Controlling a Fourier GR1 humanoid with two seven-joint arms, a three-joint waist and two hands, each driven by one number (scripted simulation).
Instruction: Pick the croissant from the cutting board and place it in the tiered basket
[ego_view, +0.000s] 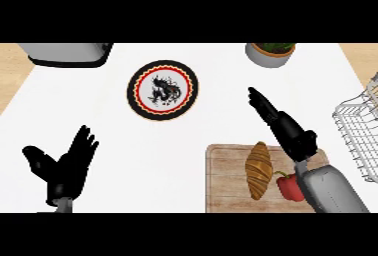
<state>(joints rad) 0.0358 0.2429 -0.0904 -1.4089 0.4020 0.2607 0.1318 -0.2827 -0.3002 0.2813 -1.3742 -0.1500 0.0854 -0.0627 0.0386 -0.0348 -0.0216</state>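
The croissant (258, 170) lies on the cutting board (225, 185), lengthwise, near the board's middle, and nothing is touching it. So the pick is not yet made, and the whole job is ahead: grasp, lift, carry, set down.

The right hand (284, 127) hangs above the counter just past the board's far edge, to the right of the croissant. Its fingers are stretched out straight and held together, pointing away toward the far side of the counter; it holds nothing. The grey forearm (332, 190) crosses the board's right side, and a red pepper (288, 186) sits just beside the croissant there, partly tucked under the arm.

The basket (358, 135) shows at the counter's right edge, white wire, only part of it in view. Nothing can be seen lying in the part that shows. It is near the right hand, so by my reading the carry will be a short one once the croissant is up.

Over at the counter's near left corner the left hand (65, 167) rests, fingers spread and up, thumb out to the side, holding nothing.

Elsewhere on the counter: a patterned plate (162, 90) toward the far middle, a potted plant (270, 52) at the far edge, and a grey appliance (66, 52) at the far left corner. None of these lie between the board and the basket.

Judgement: nothing done, and the hand has to come back over the croissant first.
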